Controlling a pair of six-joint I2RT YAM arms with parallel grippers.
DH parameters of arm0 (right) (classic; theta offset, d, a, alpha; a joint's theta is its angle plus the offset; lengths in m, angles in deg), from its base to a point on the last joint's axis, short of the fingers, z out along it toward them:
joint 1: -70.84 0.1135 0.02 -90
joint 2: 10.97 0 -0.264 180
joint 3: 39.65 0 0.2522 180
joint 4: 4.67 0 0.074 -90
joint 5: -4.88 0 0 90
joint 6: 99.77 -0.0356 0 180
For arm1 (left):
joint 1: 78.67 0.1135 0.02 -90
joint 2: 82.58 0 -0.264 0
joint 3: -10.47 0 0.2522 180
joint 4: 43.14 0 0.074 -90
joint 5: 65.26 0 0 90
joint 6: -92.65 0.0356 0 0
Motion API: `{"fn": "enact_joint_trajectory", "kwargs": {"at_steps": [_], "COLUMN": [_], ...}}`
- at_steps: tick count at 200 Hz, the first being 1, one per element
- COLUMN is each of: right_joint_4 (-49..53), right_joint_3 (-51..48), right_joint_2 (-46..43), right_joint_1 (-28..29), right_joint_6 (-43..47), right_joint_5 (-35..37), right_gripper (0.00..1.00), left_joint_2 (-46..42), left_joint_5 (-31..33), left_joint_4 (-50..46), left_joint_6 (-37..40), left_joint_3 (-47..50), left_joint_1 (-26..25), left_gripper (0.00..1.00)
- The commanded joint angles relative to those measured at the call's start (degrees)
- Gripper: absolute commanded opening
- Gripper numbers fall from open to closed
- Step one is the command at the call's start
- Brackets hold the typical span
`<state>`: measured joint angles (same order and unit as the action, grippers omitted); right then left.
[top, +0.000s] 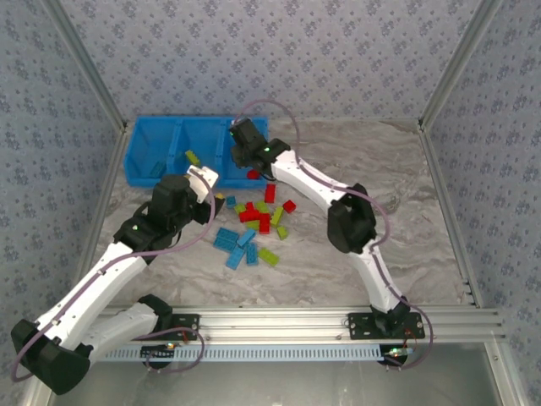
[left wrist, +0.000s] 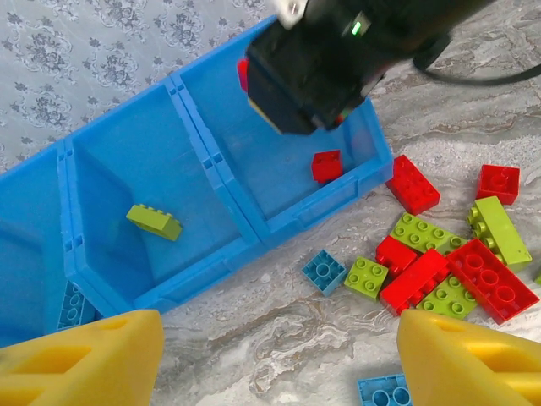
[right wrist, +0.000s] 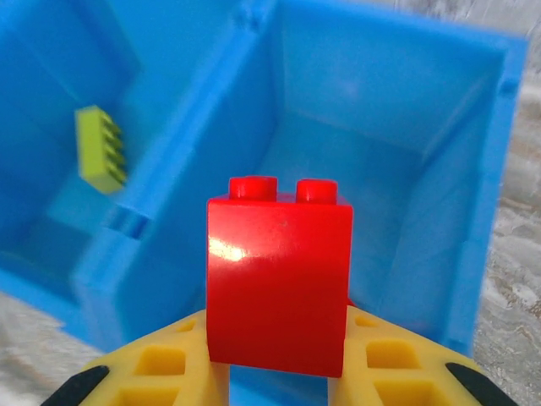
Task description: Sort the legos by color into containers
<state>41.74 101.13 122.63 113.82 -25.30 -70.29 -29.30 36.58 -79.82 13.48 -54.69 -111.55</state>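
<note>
Sorting is at an early stage. The blue bin (top: 148,161) stands at the far-left corner of the bench (top: 423,211), its three compartments side by side. Contents, as far as visible: one loose red brick (left wrist: 326,166) in the right compartment, one green brick (left wrist: 154,222) in the middle, and one light blue brick (left wrist: 74,306) in the left, partly hidden by the wall. The right gripper (right wrist: 277,355) is clamped on a second red brick, the held red brick (right wrist: 279,279), studs up, poised over the right compartment and not yet released. The left gripper (left wrist: 279,359) is spread wide with nothing between its fingers, hovering just short of the bin's near wall. The unsorted legos (top: 254,224) lie mid-bench in a mixed pile of red, green and light blue off the bin's right end, around twenty by rough count. Judgement: most of the task is left.
</note>
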Motion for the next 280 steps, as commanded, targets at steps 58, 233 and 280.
{"fn": "enact_joint_trajectory", "kwargs": {"at_steps": [58,233,280], "right_joint_4": [18.16,-2.76,-3.07], "right_joint_3": [14.72,-76.33,-78.02], "right_joint_2": [3.82,-75.81,-75.68], "right_joint_1": [-0.63,2.11,2.12], "right_joint_6": [3.21,-6.97,-8.32], "right_joint_5": [-0.8,-15.79,-15.72], "right_gripper": [0.47,0.79,0.81], "left_joint_2": [1.79,7.24,11.55], "left_joint_5": [0.11,-8.68,-3.34], "left_joint_4": [-0.29,-8.33,-7.66], "left_joint_6": [-0.35,-77.29,-87.2], "left_joint_3": [-2.11,5.43,10.04], "left_joint_1": [0.23,-0.78,-2.64], "left_gripper": [0.73,0.7,0.7]}}
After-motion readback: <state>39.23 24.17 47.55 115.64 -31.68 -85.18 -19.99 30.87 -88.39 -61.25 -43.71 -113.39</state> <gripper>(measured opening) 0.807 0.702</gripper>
